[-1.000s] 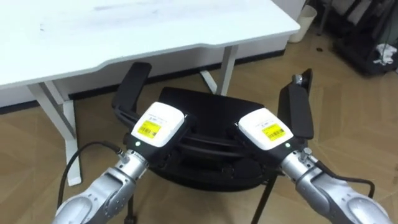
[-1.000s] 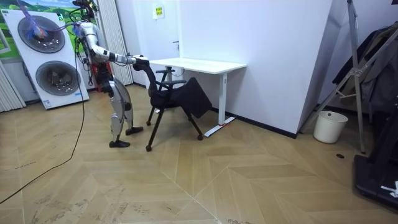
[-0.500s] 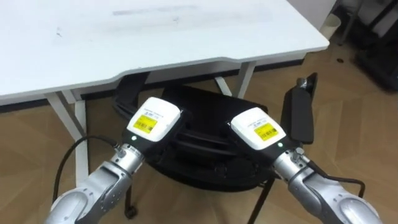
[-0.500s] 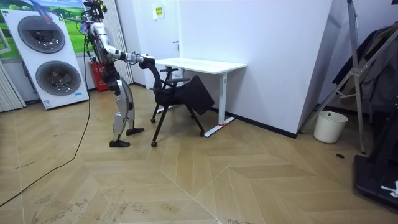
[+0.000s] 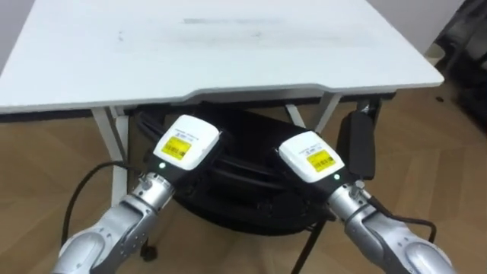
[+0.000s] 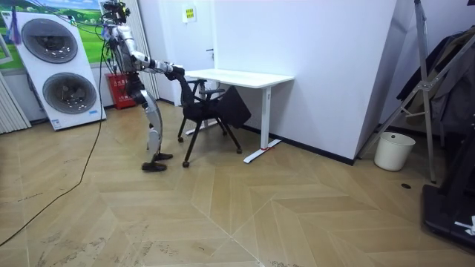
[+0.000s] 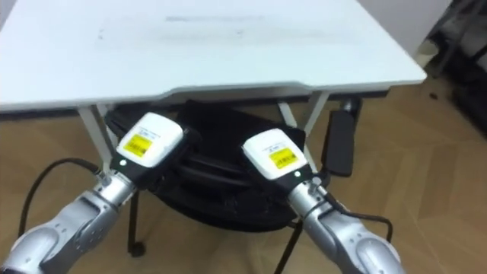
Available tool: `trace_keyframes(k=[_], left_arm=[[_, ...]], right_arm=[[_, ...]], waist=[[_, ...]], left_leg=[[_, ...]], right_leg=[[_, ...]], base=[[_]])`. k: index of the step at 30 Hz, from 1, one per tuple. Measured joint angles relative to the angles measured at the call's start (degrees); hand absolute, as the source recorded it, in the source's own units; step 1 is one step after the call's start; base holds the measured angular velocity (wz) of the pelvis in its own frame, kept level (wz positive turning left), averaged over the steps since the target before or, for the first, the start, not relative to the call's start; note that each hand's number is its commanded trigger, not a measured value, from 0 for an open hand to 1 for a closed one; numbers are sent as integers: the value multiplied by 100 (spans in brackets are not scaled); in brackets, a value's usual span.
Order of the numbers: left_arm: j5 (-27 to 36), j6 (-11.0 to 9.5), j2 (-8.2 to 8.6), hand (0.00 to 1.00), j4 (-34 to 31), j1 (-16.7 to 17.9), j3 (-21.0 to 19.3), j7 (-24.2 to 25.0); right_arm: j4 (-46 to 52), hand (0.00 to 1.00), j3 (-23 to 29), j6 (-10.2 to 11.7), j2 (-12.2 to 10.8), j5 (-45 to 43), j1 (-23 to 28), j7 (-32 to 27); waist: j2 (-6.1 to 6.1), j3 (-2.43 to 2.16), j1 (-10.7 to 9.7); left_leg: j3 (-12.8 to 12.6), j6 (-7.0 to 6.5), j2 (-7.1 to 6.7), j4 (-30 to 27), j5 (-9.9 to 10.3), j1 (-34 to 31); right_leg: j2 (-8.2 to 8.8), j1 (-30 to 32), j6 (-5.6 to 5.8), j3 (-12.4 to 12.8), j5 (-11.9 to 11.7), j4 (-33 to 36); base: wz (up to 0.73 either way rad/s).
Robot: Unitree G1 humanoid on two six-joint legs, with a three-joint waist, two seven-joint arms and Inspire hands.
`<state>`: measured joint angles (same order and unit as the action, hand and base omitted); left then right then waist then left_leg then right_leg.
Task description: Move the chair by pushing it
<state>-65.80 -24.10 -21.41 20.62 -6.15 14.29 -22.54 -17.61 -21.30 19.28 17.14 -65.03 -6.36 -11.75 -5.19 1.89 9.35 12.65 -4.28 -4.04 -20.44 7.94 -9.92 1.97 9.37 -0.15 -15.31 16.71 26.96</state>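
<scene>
A black office chair (image 5: 245,176) stands in front of me, its seat tucked partly under the white desk (image 5: 228,53). My left hand (image 5: 183,144) and right hand (image 5: 308,156) both rest against the top of the chair's backrest, side by side. The chair's right armrest (image 5: 358,144) sticks out beside the desk's right leg. In the room view I stand upright behind the chair (image 6: 211,111), both arms stretched out to it, at the desk (image 6: 237,76). The right eye view shows the same: left hand (image 7: 148,141), right hand (image 7: 272,154), chair (image 7: 221,179).
The desk's white legs (image 5: 114,148) flank the chair on both sides. Two stacked washing machines (image 6: 48,67) stand behind me at the room view's left. A white bin (image 6: 392,150) and a dark rack stand far off at the room view's right.
I have stepped forward and the chair has rolled toward the desk; its seat front and left armrest have gone under the tabletop. Both hands stay on the backrest.
</scene>
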Motion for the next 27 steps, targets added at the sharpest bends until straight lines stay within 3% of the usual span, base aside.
trace_keyframes(k=[1,2,3,4,5,6,7,8,11,14,17,20,21,23,25,26,27], left_arm=[[-8,15,-3,100,11,12,-1,-28],[-8,39,1,100,26,29,16,-36],[-7,46,0,100,33,56,16,-40],[5,104,29,100,35,96,19,-45],[4,152,125,100,35,127,29,7],[7,173,156,100,36,143,26,22],[41,171,164,100,31,144,18,41],[61,177,194,100,48,144,14,70],[66,185,237,100,43,143,-80,65],[96,187,119,100,-51,221,-131,62],[51,185,72,100,-52,230,-135,81],[28,187,66,100,-130,270,-149,82],[28,190,67,100,-162,285,-155,81],[-41,208,151,100,-150,290,-151,93],[-217,269,249,100,-153,377,-149,95],[-297,281,289,100,-173,436,-148,61],[-341,284,293,100,-198,443,-147,48]], right_arm=[[-14,100,-7,-1,-27,-11,-9,12],[-39,100,-25,9,-28,-9,-8,14],[-50,100,-49,9,-32,-7,-8,22],[-99,100,-49,-4,-30,-7,-41,34],[-181,100,-52,44,42,-4,-67,57],[-185,100,-48,42,51,-4,-70,37],[-180,100,-47,39,69,-4,-118,96],[-174,100,-48,44,90,-4,-151,182],[-75,100,-54,50,123,-7,-279,336],[68,100,-207,82,106,1,-304,456],[120,100,-275,90,104,-20,-300,571],[135,100,-270,94,108,-35,-300,571],[135,100,-268,97,111,-34,-300,558],[87,100,-192,111,110,-65,-235,545],[46,100,-153,112,110,-39,-141,577],[46,100,-129,106,113,-29,-100,626],[47,74,-105,120,117,-29,-99,643]], waist=[[-9,-6,0],[-48,-16,-46],[-91,-36,-64],[-124,-57,-132],[-142,-76,-75],[-119,-81,-37],[-80,-84,50],[-4,-92,111],[79,-110,124],[69,-104,97],[24,-92,50],[-44,-95,-6],[-60,-89,-62],[-109,-55,-300],[-101,-48,-268],[-69,-60,-235],[-40,-60,-237]], left_leg=[[370,18,-129,59,-31,70],[550,51,-211,55,-16,148],[638,74,-284,29,20,177],[782,115,-348,-140,141,205],[494,218,-252,-367,293,174],[179,241,-108,-490,397,156],[-205,307,122,-627,582,149],[-294,400,256,-677,710,153],[-266,518,374,-570,730,159],[-345,589,477,-427,713,301],[-467,647,557,-408,760,443],[-516,688,640,-482,777,393],[-608,698,680,-543,783,358],[-1275,661,966,-968,818,265],[-1632,671,1147,-1354,950,288],[-1653,688,1218,-1408,1068,332],[-1623,682,1239,-1329,1174,343]], right_leg=[[-31,161,9,228,-254,-466],[29,271,46,461,-547,-857],[94,274,66,567,-589,-1017],[113,207,173,665,-754,-1047],[113,146,70,585,-968,-965],[142,135,15,438,-1009,-892],[196,65,-93,170,-1125,-791],[179,-29,-177,-40,-1091,-763],[122,-87,-265,-252,-900,-707],[124,-206,-356,-406,-750,-604],[132,-345,-297,-522,-516,-508],[150,-348,-385,-690,-447,-506],[163,-352,-396,-764,-441,-498],[223,-497,-391,-1048,-368,-475],[241,-651,-355,-1112,-291,-386],[246,-739,-312,-1226,-267,-363],[234,-769,-292,-1283,-263,-337]], base=[[88],[95],[106],[82],[70],[30],[26],[31],[42],[29],[23],[7],[37],[50],[-2],[-24],[-10]])
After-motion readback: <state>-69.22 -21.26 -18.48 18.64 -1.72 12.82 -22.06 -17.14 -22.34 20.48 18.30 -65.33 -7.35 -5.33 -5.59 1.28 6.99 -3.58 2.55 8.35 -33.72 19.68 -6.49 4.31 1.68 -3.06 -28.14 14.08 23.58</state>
